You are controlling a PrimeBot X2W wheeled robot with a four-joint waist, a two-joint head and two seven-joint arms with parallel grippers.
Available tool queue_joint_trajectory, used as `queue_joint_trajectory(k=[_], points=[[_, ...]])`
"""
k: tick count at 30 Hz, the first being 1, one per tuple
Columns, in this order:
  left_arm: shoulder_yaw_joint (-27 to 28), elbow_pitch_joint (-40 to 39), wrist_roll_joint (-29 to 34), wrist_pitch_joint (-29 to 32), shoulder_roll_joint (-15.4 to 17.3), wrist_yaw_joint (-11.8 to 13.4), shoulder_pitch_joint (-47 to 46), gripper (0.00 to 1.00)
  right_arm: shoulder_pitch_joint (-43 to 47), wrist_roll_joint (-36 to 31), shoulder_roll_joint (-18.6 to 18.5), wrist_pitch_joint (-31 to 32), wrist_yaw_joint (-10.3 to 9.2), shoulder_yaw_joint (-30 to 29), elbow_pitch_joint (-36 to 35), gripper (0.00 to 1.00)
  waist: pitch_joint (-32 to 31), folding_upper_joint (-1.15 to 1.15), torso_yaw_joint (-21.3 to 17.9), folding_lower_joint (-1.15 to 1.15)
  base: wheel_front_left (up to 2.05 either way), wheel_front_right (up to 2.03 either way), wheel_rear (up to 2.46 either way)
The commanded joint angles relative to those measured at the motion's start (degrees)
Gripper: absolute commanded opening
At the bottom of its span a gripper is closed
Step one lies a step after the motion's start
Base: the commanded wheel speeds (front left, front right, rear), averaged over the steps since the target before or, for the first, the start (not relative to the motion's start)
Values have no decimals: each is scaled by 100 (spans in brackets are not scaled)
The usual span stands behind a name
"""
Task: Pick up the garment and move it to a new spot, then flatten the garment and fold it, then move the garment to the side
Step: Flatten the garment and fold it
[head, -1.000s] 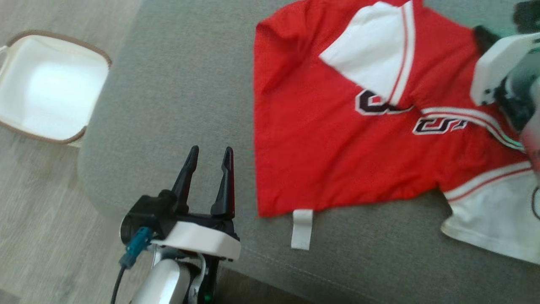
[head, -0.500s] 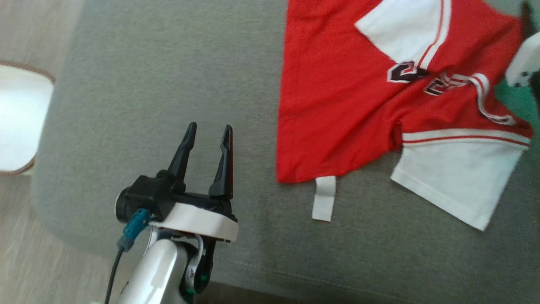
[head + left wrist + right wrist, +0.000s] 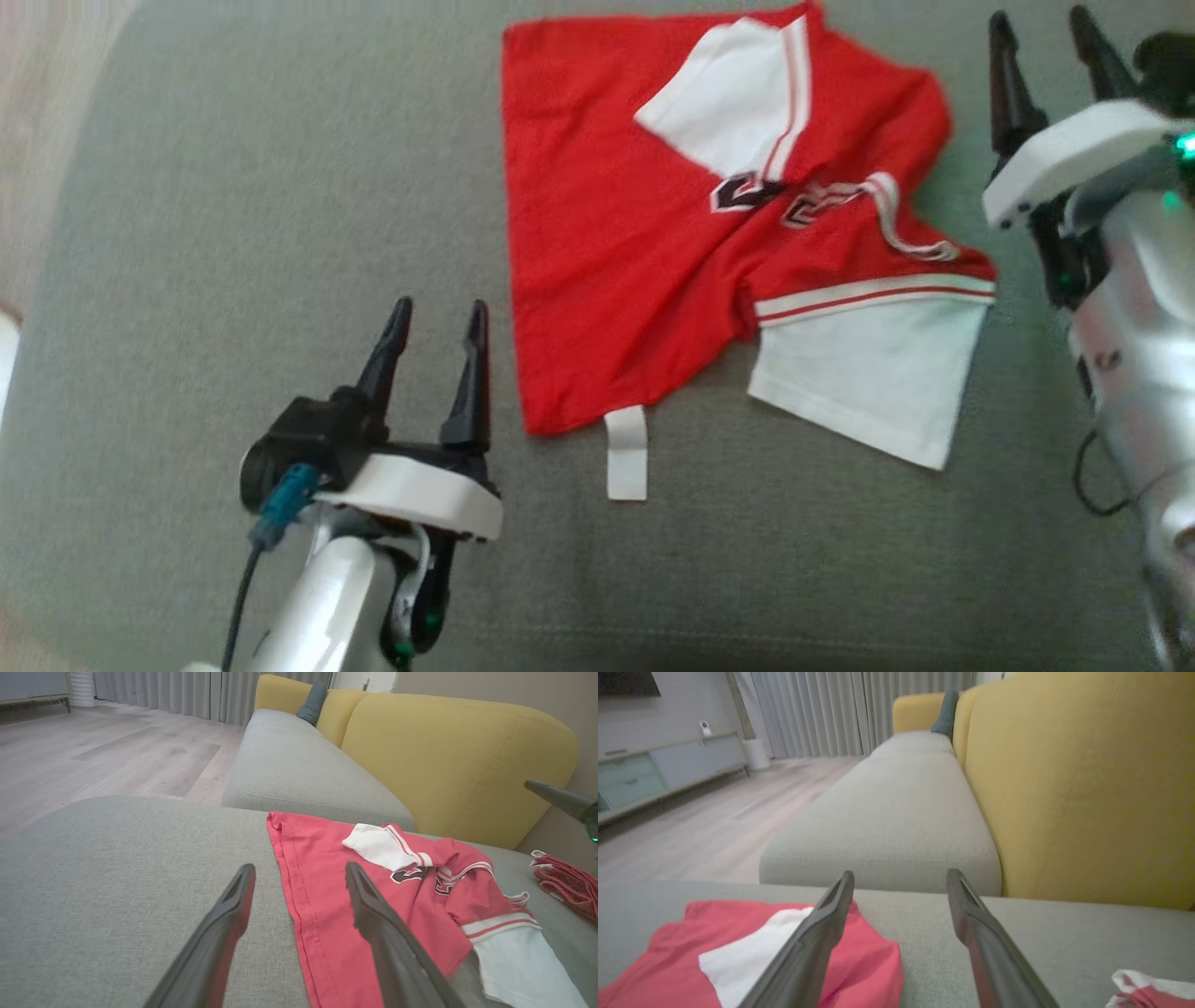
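A red jersey with white sleeves lies crumpled on the grey seat cushion in front of me, between my two hands. In the head view it sits from centre to 1 o'clock. One white sleeve is folded over the chest at 12 o'clock, covering part of the dark lettering. The other sleeve is spread flat at 4 o'clock of the garment. A white label sticks out from the hem at its 6 o'clock.

My left hand hangs at 7 o'clock of that view. Its fingers are spread and empty, just beside the jersey's long straight edge and clear of it. My right hand stands at 2 o'clock, near the garment's bunched striped collar. Its fingers are also spread wide, with nothing between them.

My left wrist view shows the hem seam running away toward 12 o'clock, and a yellow sofa back rising beyond at 2 o'clock. A second bundle of red cloth rests on the cushion at 3 o'clock, well apart from the jersey. A wooden floor spreads out at 10 o'clock.
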Motion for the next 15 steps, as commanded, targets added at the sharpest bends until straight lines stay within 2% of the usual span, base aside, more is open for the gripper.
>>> queue_joint_trajectory(k=[1,8,15], points=[[239,-131,-22,-52,43,23,-67,100,162,-20,78,-74,-5,-28,-310,100,-399,0,-328,0,0,0,0],[604,102,-124,-52,39,128,290,100,1766,-508,523,-76,-5,-684,-1859,100,-1099,0,-674,0,0,0,0],[795,164,-93,-52,24,139,763,100,3257,-1116,921,-77,-5,-1346,-3221,100,-1461,0,-741,0,0,0,0]])
